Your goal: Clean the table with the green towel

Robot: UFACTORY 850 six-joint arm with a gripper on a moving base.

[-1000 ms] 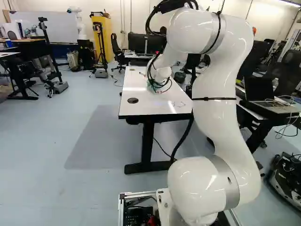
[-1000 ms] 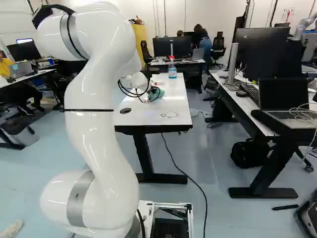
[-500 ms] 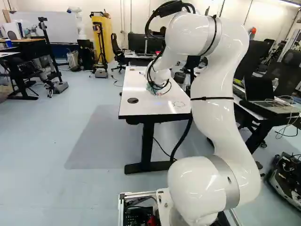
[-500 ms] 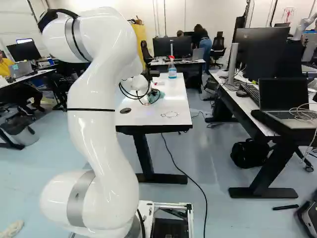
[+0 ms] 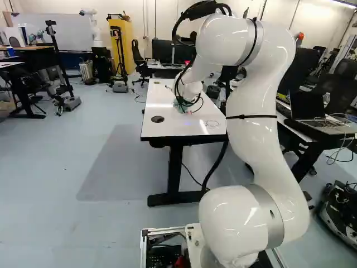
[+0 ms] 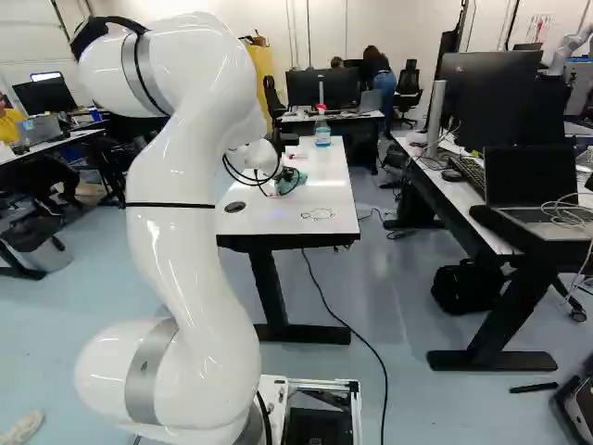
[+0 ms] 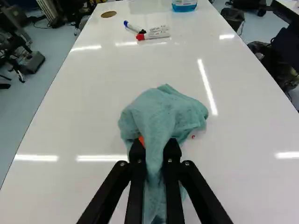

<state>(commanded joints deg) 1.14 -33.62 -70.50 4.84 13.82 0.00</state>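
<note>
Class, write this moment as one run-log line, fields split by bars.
tool shut on green towel | towel bunched on white table | markers and bottle farther ahead | looped marks at table's near end

The table (image 7: pixel 93 116) has a smooth, glossy white top. On the table, the towel (image 7: pixel 161 112) is matt, rough-napped cloth; the markers (image 7: pixel 158 35) and bottle (image 6: pixel 322 135) look smooth plastic. Reaching over the table, the arm (image 6: pixel 185 232) is glossy, with 2 satin, metal-looking bands (image 6: pixel 146 375).
</note>
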